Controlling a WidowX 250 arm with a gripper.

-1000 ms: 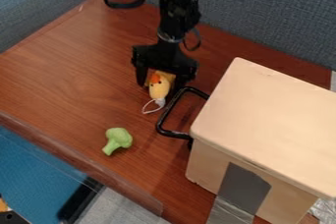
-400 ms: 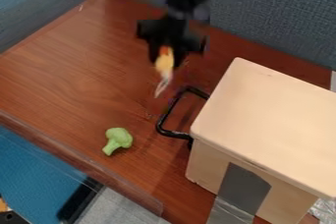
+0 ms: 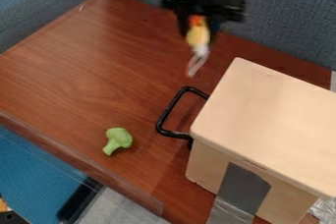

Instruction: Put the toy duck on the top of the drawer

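Hanging: toy duck [image 3: 197, 37] | long axis steep | orange end up

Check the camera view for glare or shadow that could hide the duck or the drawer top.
Camera view: the drawer top is bright, its edges readable; the wooden table has a soft sheen; silvery tape glints near the bottom edge; the gripper is dark with little detail, but the yellow duck stands out.
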